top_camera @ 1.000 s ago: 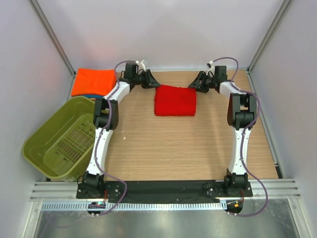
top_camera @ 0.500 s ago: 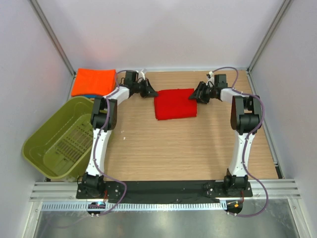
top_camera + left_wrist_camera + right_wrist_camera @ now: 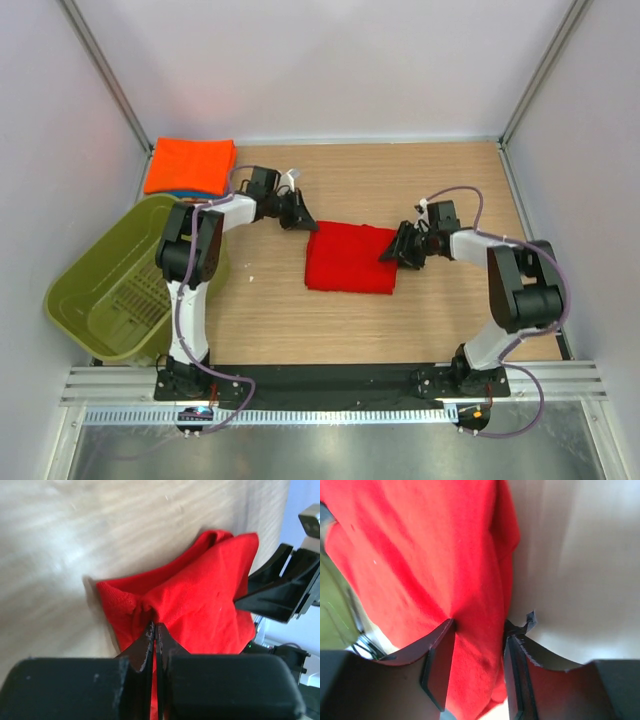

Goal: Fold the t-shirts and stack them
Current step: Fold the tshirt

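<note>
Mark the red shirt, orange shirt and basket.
red shirt (image 3: 345,260): top view, middle of the cloth
orange shirt (image 3: 190,163): top view, middle of its top
basket (image 3: 92,265): top view, left inner wall

The red t-shirt (image 3: 348,258) is bright red all over and plain. The table (image 3: 300,320) under it is light brown wood with thin lines in it. To the left of the red t-shirt and further back is the orange t-shirt (image 3: 190,163), plain bright orange. A thin bit of the blue t-shirt (image 3: 178,192) shows under the orange one. The basket (image 3: 90,290), left of the red t-shirt, is olive green. The left gripper (image 3: 300,218) and right gripper (image 3: 393,252), at the red t-shirt's two sides, are black. The left arm (image 3: 185,310) and right arm (image 3: 470,243) are white and black, with purple cables (image 3: 455,192)
</note>
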